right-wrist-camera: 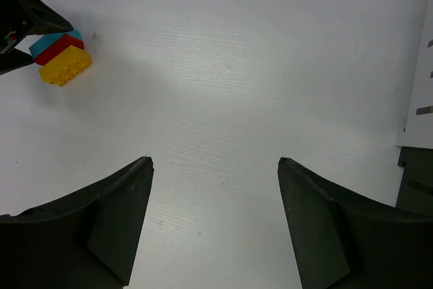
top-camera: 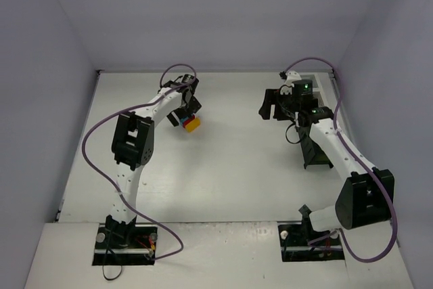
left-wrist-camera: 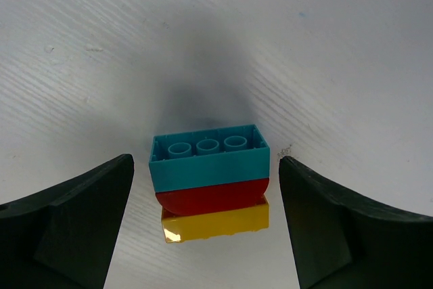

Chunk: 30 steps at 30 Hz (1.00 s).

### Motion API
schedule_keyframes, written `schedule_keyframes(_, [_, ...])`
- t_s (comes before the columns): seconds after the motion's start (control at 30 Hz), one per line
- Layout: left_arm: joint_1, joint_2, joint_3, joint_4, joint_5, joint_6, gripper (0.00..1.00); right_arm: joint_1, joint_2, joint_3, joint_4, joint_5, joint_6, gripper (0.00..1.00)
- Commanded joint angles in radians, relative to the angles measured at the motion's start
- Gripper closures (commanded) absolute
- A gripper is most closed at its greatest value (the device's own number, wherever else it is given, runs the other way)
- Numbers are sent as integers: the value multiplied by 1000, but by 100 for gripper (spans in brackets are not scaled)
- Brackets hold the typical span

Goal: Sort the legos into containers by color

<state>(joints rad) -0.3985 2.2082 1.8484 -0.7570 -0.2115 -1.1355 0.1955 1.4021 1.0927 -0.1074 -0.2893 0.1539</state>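
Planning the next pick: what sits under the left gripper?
Under the left gripper, between its open fingers and untouched, a cyan brick, red piece and yellow brick lie stacked together on the table. Their touching faces are covered.

— Any words, numbers or labels to read out?
— None that I can make out, from above or from either of my wrists.
— Not even on the legos (left-wrist-camera: 210,174), at six o'clock in the view from your left pincer (left-wrist-camera: 206,160)?
— No, their studs show me no legible mark. The bench (left-wrist-camera: 304,45) bears no readable sign either.
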Motion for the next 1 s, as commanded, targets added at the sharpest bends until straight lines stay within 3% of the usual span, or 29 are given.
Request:
schedule_keyframes(0.0, [-2, -10, 74, -25, -23, -18, 19, -1, -41, 1, 67, -33, -1, 29])
schedule_keyframes(0.33, [-2, 53, 80, -59, 17, -46, 23, -1, -43, -11, 71, -47, -2, 29])
schedule_keyframes(0.47, [-3, 44, 51, -44, 35, -58, 39, 4, -43, -13, 71, -50, -4, 29])
schedule_keyframes(0.57, [-2, 28, 38, -22, 38, -60, 66, 13, -40, -16, 71, -62, -20, 29])
schedule_keyframes(0.6, [-2, 15, 38, -10, 38, -44, 82, 25, -40, -17, 72, -68, -28, 30])
schedule_keyframes(0.67, [-3, -8, 32, 11, 35, -20, 94, 47, -40, -16, 72, -77, -34, 30])
schedule_keyframes(0.73, [-7, -71, 5, 92, 38, 20, 100, 82, -38, -8, 74, -109, -30, 30])
schedule_keyframes(0.87, [-10, -229, -209, 355, 122, 69, 100, 136, -11, 38, 94, -194, 13, 29])
schedule_keyframes(0.97, [-10, -332, -274, 497, 171, 106, 100, 168, 8, 82, 119, -255, 61, 29])
